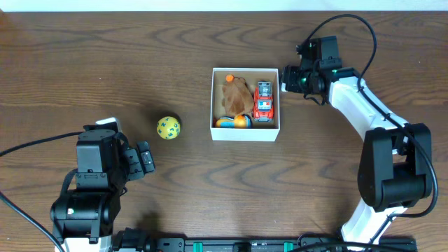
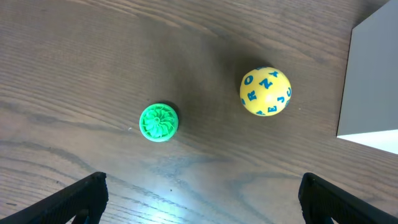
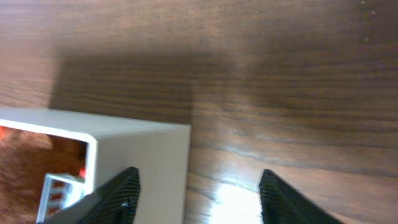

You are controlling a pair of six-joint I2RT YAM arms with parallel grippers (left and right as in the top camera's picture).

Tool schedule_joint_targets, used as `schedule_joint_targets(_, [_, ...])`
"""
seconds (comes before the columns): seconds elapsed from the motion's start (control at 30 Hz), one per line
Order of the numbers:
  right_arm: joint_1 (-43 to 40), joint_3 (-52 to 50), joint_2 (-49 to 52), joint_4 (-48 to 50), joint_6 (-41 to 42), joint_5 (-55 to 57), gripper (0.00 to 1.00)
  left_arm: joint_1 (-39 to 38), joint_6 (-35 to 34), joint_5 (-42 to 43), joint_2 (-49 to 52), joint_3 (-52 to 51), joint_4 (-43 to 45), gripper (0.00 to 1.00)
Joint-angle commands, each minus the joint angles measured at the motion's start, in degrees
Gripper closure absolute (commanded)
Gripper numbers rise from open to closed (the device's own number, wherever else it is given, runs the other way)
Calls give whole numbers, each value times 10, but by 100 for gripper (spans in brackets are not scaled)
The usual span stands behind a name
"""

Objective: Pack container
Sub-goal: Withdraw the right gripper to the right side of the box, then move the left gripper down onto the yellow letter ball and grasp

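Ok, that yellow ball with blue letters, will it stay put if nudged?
Probably not: the yellow ball looks fully round on a smooth tabletop, so a nudge likely sends it rolling. Its curved sides may slip from an off-centre grip.

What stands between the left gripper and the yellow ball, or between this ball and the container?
Nothing visible. The left gripper has the yellow ball off to one side, only tabletop separates the ball from the container, and the green toy lies aside.

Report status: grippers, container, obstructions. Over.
Left gripper open, empty, near yellow ball and green toy. Right gripper open at container corner; red truck inside. No obstruction seen.
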Motion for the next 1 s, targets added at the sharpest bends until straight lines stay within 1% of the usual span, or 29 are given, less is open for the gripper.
schedule_joint_targets(0.0, [-26, 1, -35, -27, -5, 47, 31, 2, -8, -2, 0, 9, 2, 2])
schedule_joint_targets(0.07, [-48, 1, -65, -68, 1, 83, 30, 2, -7, 7, 0, 10, 9, 2])
schedule_joint_targets(0.17, [-84, 1, -110, -160, 3, 140, 27, 2, -7, 15, 6, 17, 23, 2])
schedule_joint_targets(0.23, [-106, 1, -133, -227, 7, 162, 23, 2, -8, 15, 28, 43, 25, 2])
schedule_joint_targets(0.33, [-131, 1, -151, -312, 7, 162, 20, 0, -7, 15, 95, 107, 13, 2])
schedule_joint_targets(0.4, [-138, 1, -154, -351, 7, 162, 19, -6, -7, 15, 151, 155, -4, 2])
schedule_joint_targets(0.5, [-140, 1, -154, -376, 7, 158, 18, -20, -7, 15, 252, 224, -25, 2])
schedule_joint_targets(0.6, [-140, 1, -154, -381, 7, 158, 17, -34, -7, 21, 336, 260, -24, 2])
schedule_joint_targets(0.73, [-139, 1, -154, -379, 7, 158, 14, -47, 6, 85, 427, 265, 8, 2])
schedule_joint_targets(0.97, [-139, 1, -154, -380, 1, 158, 13, -50, 6, 88, 538, 265, 10, 2])
